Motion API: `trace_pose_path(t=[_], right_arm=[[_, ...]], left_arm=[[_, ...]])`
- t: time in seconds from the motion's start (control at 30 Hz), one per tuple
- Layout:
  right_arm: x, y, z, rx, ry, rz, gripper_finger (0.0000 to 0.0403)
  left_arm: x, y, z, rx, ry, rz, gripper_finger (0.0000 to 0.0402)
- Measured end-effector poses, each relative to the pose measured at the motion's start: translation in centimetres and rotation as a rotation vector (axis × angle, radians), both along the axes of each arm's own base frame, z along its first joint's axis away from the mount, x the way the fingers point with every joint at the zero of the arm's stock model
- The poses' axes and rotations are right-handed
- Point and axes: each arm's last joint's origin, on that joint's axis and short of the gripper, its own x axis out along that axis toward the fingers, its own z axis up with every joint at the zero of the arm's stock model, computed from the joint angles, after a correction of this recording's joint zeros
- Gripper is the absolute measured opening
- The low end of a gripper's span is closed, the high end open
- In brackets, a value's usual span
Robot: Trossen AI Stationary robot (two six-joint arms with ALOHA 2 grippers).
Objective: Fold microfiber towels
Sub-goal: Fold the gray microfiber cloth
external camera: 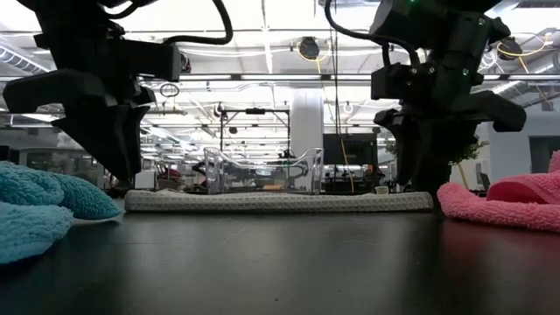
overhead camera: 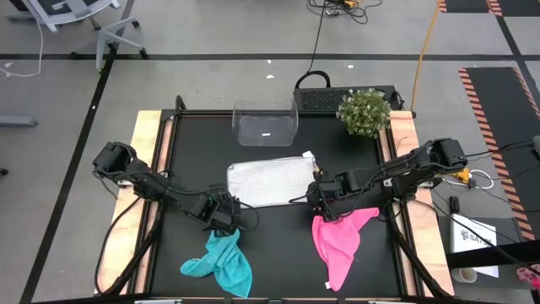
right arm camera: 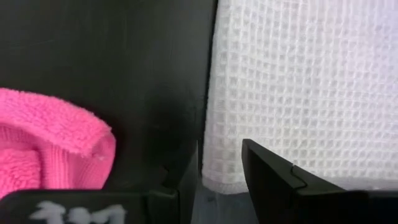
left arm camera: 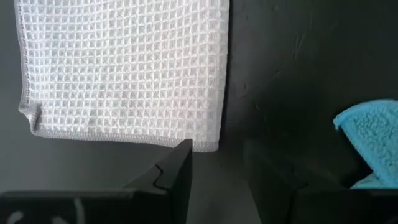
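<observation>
Left claw (overhead camera: pixel 226 213) and right claw (overhead camera: pixel 319 193), both parted and empty, flank the flat grey-white waffle-weave microfiber towel (overhead camera: pixel 268 181); uneven corner pinches would skew the fold.

Right tool (right arm camera: pixel 221 180) at frame bottom, two dark fingers (right arm camera: pixel 273 180) parted, narrow gap between them, nothing held. Gap sits over near edge of white towel (right arm camera: pixel 305 81) where it meets black surface (right arm camera: pixel 106 56). White towel: waffle-weave, lying flat, straight hemmed side edge running along dark surface, corner just ahead of fingers. One finger overlaps towel's edge strip. Pink towel (right arm camera: pixel 50 143): fuzzy, bunched, folded lip visible, lying on surface beside white towel, strip of bare surface between them. White lettering on tool body, unreadable.
</observation>
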Motion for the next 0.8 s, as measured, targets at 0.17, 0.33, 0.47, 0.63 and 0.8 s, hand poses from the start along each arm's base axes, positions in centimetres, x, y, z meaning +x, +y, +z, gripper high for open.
trace_pose_path(t=[0.17, 0.33, 0.47, 0.63, 0.8], right_arm=[[-0.6, -0.1, -0.9, 0.010, 0.021, -0.032, 0.0119], [-0.8, -0.1, -1.4, 0.019, 0.008, -0.051, 0.0119], [-0.7, -0.1, -1.4, 0.022, -0.008, -0.051, 0.0119], [-0.6, -0.1, -1.3, 0.024, -0.021, -0.052, 0.0119], [-0.6, -0.1, -1.3, 0.024, -0.022, -0.052, 0.0119]], left_arm=[[0.0, 0.0, 0.0, -0.006, -0.006, 0.017, 0.0145], [0.2, -0.1, 0.0, -0.011, -0.023, 0.018, 0.0145], [0.4, -0.1, -0.2, -0.015, -0.074, 0.018, 0.0145], [-0.2, 0.1, -1.3, -0.009, -0.060, 0.019, 0.0145], [-0.7, 0.4, -2.0, 0.001, -0.037, 0.020, 0.0145]])
